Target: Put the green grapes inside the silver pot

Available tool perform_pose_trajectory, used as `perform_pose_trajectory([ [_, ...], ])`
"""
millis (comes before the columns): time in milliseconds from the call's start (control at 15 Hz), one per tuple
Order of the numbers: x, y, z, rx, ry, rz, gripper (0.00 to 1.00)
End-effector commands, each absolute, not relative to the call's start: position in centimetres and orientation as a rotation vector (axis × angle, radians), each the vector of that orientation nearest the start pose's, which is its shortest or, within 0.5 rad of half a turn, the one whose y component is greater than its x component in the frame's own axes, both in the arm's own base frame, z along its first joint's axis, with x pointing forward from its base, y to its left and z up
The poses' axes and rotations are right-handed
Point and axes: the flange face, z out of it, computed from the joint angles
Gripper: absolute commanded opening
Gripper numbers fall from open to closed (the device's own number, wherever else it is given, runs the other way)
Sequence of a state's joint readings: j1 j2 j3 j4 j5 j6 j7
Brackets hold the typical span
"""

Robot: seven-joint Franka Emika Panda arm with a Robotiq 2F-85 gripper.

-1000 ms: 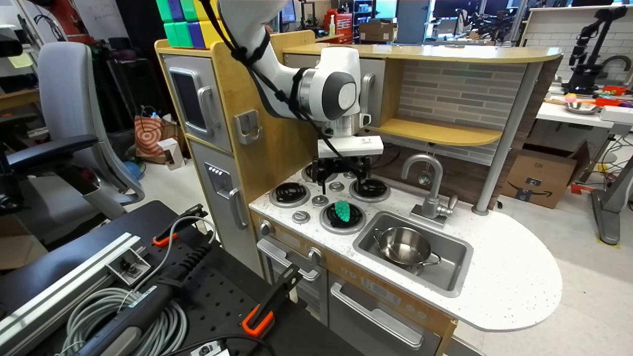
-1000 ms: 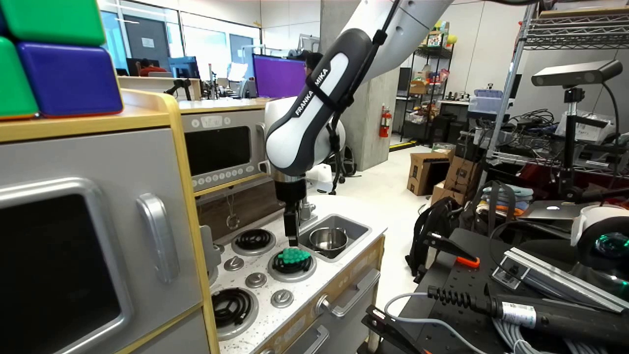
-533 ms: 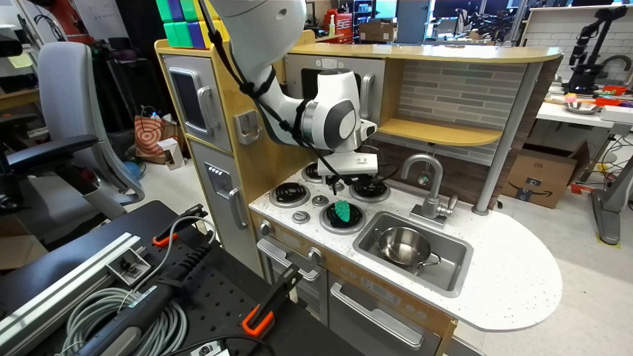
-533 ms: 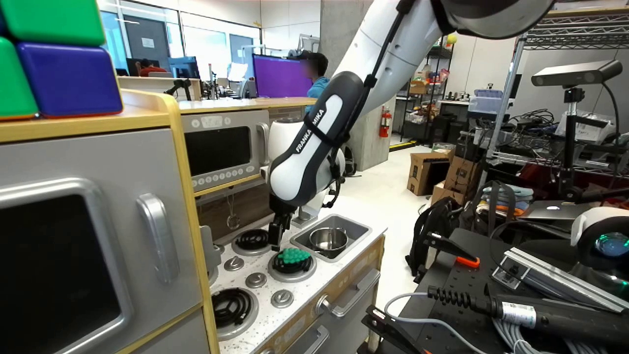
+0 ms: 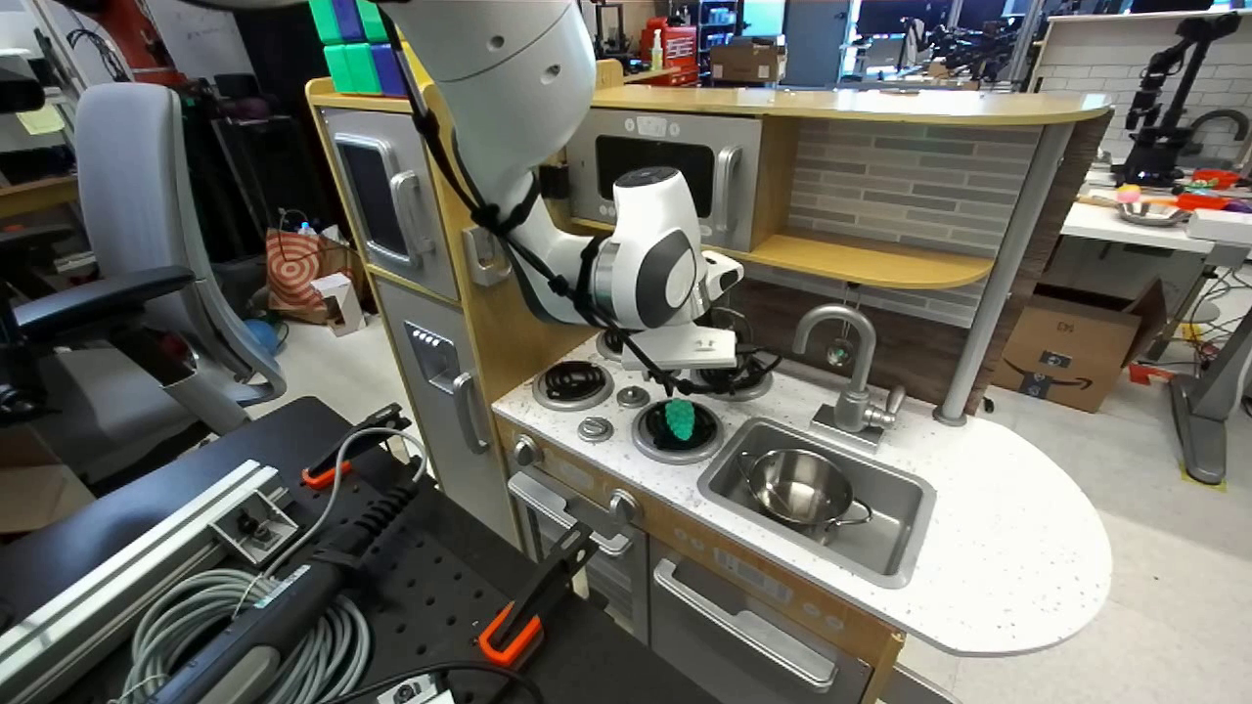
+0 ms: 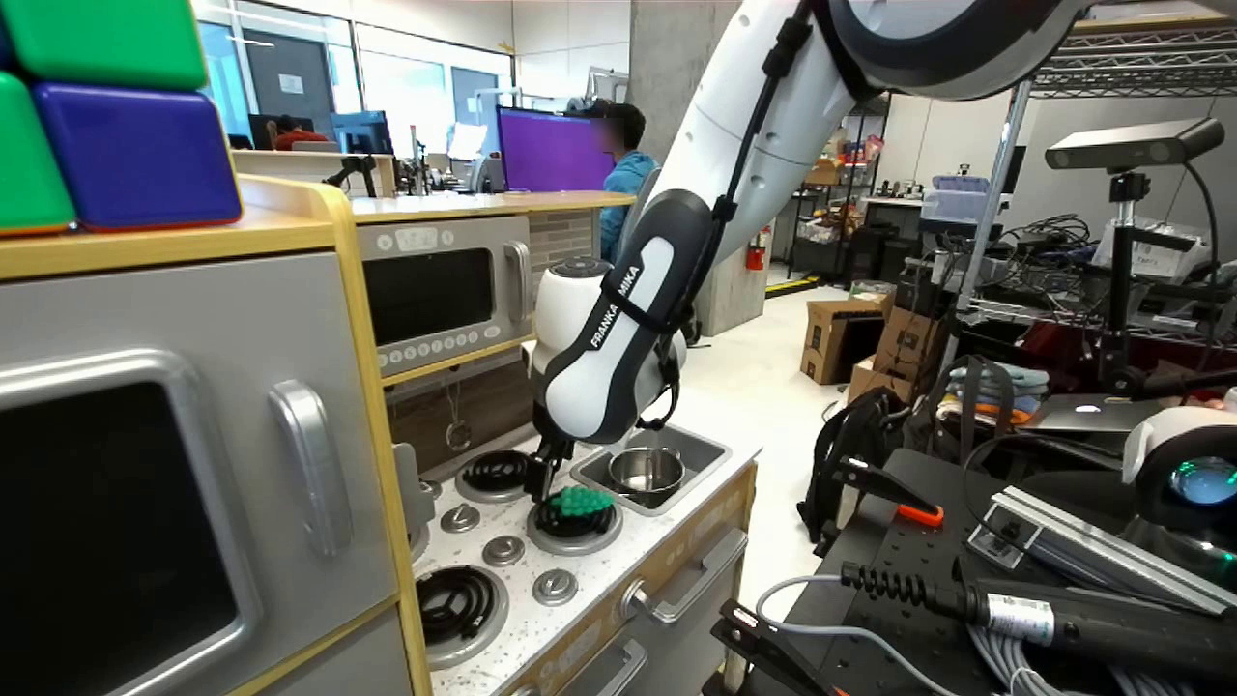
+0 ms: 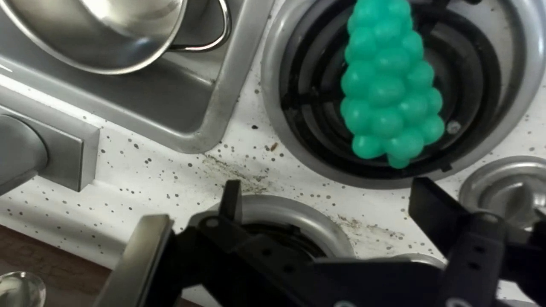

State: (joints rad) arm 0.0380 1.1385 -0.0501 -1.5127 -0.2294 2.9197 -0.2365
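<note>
The green grapes [image 5: 679, 418] lie on the front burner beside the sink; they also show in an exterior view [image 6: 581, 501] and fill the upper middle of the wrist view [image 7: 388, 85]. The silver pot [image 5: 802, 487] stands in the sink, and part of it shows at the upper left of the wrist view [image 7: 115, 51]. My gripper [image 7: 326, 189] is open and empty. In the wrist view its fingertips are spread wide just below the grapes' near end, apart from them. In an exterior view the gripper [image 6: 541, 478] is low beside the grapes, on the back-burner side.
The sink [image 5: 915, 552] lies beside the grapes' burner. The faucet [image 5: 856, 391] rises behind it. A back burner [image 7: 294, 213] is partly under the gripper. Stove knobs [image 6: 503, 551] stand between burners. The tall cabinet [image 5: 509, 166] is beside the arm and the microwave [image 6: 435, 290] behind it.
The arm has come down toward the stove and the wrist has tilted, bringing the gripper low beside the grapes. The grapes look very slightly shifted on the burner. The pot is unmoved.
</note>
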Motion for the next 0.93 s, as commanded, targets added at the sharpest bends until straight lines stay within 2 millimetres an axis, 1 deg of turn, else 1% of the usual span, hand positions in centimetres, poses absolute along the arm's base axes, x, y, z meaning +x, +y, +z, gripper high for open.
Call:
perform_pose_trajectory([
  [0, 68.9, 2.3, 2.5, -3.138, -0.748, -0.475, 1.0],
  [200, 68.4, 3.5, 3.3, -3.104, -0.77, -0.413, 1.0],
  [333, 67.8, 3.7, 3.5, -3.084, -0.772, -0.384, 1.0],
  [467, 67.0, 3.0, 3.8, -3.101, -0.729, -0.368, 1.0],
  [533, 66.5, 2.5, 3.8, -3.107, -0.727, -0.331, 1.0],
  [667, 66.0, 1.4, 3.6, -3.125, -0.702, -0.312, 1.0],
  [733, 67.1, 2.4, 2.5, -3.12, -0.726, -0.369, 1.0],
  [867, 66.6, 1.5, 2.4, -3.127, -0.709, -0.352, 1.0],
])
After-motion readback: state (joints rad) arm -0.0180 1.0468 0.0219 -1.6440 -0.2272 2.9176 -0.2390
